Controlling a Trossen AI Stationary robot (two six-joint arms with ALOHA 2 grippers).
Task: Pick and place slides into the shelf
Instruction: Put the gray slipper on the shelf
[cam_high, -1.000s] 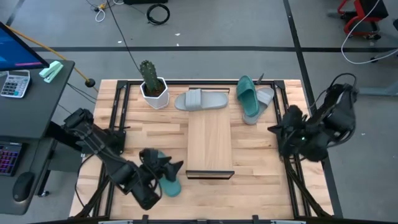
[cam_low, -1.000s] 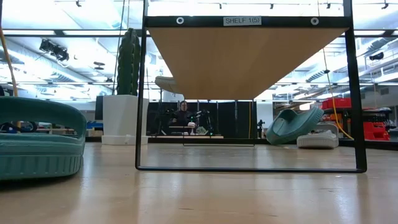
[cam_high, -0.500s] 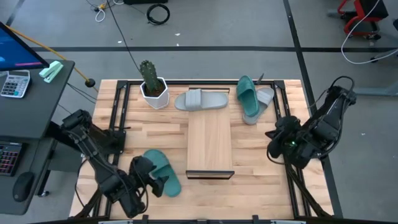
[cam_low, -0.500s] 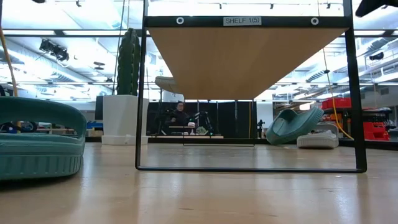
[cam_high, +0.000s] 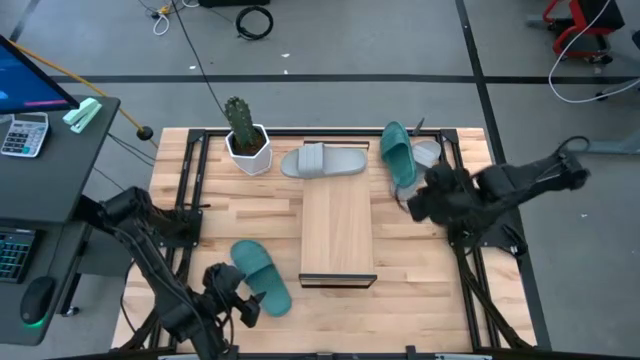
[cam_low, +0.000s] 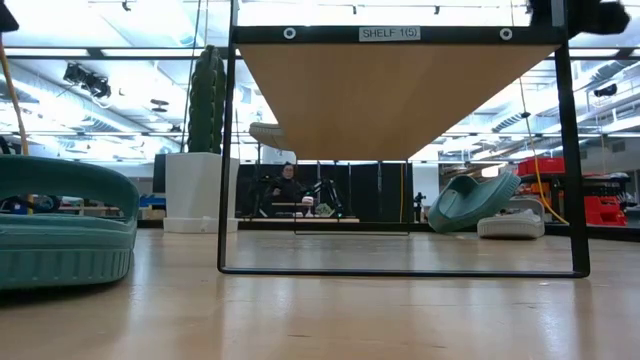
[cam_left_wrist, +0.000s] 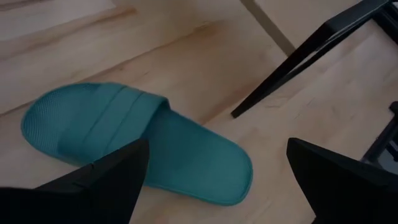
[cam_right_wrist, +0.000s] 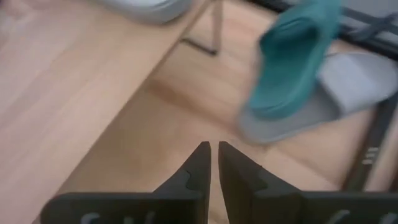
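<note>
One teal slide (cam_high: 260, 276) lies flat on its sole on the table, left of the shelf (cam_high: 338, 232); it also shows in the left wrist view (cam_left_wrist: 137, 146). My left gripper (cam_high: 248, 300) is open and empty just near-left of it, with its fingers (cam_left_wrist: 217, 143) apart above it. A grey slide (cam_high: 323, 161) lies across the shelf's far end. The second teal slide (cam_high: 397, 156) leans tilted on the second grey slide (cam_high: 427, 154) at the far right. My right gripper (cam_high: 408, 200) is shut and empty, just on the near side of that pair (cam_right_wrist: 292, 68).
A cactus in a white pot (cam_high: 245, 140) stands at the far left of the table. The shelf's black end frame (cam_low: 400, 150) stands near the table's front edge. A desk with a keyboard (cam_high: 40, 150) is off the table's left side.
My left gripper has drawn back from over the teal slide toward the table's near left corner; the slide stays flat on the table. My right gripper has gone from the table's right edge toward the far edge and the left, up to the teal and grey pair.
</note>
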